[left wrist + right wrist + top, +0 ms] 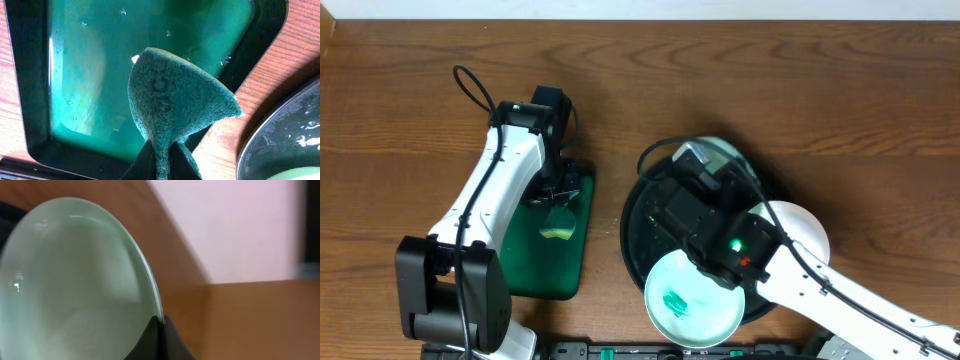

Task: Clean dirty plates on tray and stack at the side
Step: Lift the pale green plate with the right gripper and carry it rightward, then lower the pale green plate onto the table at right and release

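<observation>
While the right arm (790,275) reaches over the large round black tray (632,240), the overhead view shows the right jaws clenched on the rim of a small round white plate (725,152) at the tray's far side. A second white plate with a teal smear (692,300) lies at the near rim. A third white plate (807,235) sits at the right rim, partly under the arm. The left jaws hang over the smaller green rectangular tray (535,272), pinching a green scouring sponge (558,228) well apart from every plate.

From the left wrist, the sponge (175,100) is folded between the clenched left jaws, rough face outward, above the green tray's wet-looking floor. The black tray's rim shows at lower right, across a strip of brown wooden table (300,45).

From the right wrist, the held plate (75,280) stands tilted, gripped only at its thin edge. No smear shows on this face, and I cannot tell which face it is.

To wipe well, the sponge should probably travel across to the plate, not the plate to the sponge. Light strokes toward the pinched edge seem wise, since so narrow a hold may pivot. Keeping the plate over the black tray would catch drips.
</observation>
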You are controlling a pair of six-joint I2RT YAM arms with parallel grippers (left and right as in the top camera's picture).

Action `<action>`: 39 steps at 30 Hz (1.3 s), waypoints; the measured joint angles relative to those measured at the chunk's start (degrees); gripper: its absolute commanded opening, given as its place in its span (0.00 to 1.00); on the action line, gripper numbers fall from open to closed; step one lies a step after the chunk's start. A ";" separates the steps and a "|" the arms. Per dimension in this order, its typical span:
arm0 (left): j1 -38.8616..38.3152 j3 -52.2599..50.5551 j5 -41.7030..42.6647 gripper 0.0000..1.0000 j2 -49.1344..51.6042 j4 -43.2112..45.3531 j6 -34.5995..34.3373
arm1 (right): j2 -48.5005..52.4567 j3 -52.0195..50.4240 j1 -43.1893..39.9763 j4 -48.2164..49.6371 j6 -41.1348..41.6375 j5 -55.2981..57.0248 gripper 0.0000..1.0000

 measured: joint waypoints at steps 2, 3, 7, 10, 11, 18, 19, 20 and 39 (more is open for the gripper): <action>0.00 0.00 0.00 0.07 0.00 -0.02 0.00 | 0.02 0.00 -1.38 -0.46 4.87 -4.46 0.01; 0.00 0.00 0.00 0.07 0.00 0.00 0.00 | 0.02 0.00 -3.10 -0.72 9.05 -8.09 0.01; 0.00 0.00 0.00 0.07 0.00 0.00 0.02 | 0.07 0.00 -10.99 -1.03 20.33 -19.17 0.01; 0.00 0.00 0.02 0.07 0.00 0.00 0.00 | 0.13 0.09 -18.23 -0.81 24.76 -27.41 0.01; 0.00 0.00 0.02 0.07 0.00 0.00 0.02 | 0.20 0.09 -21.33 -0.68 25.83 -30.29 0.01; 0.00 0.00 0.02 0.07 0.00 0.00 0.00 | 0.28 0.11 -44.52 0.70 28.79 -46.97 0.01; 0.00 0.00 0.00 0.07 0.00 0.00 0.00 | 0.28 0.11 -48.96 0.85 29.00 -49.44 0.01; 0.00 0.00 0.02 0.07 0.00 0.00 0.00 | 0.28 0.11 -52.35 1.01 28.98 -51.69 0.01; 0.00 -0.02 1.33 0.07 0.00 0.00 0.02 | 12.33 0.20 -95.65 9.11 28.76 -64.00 0.01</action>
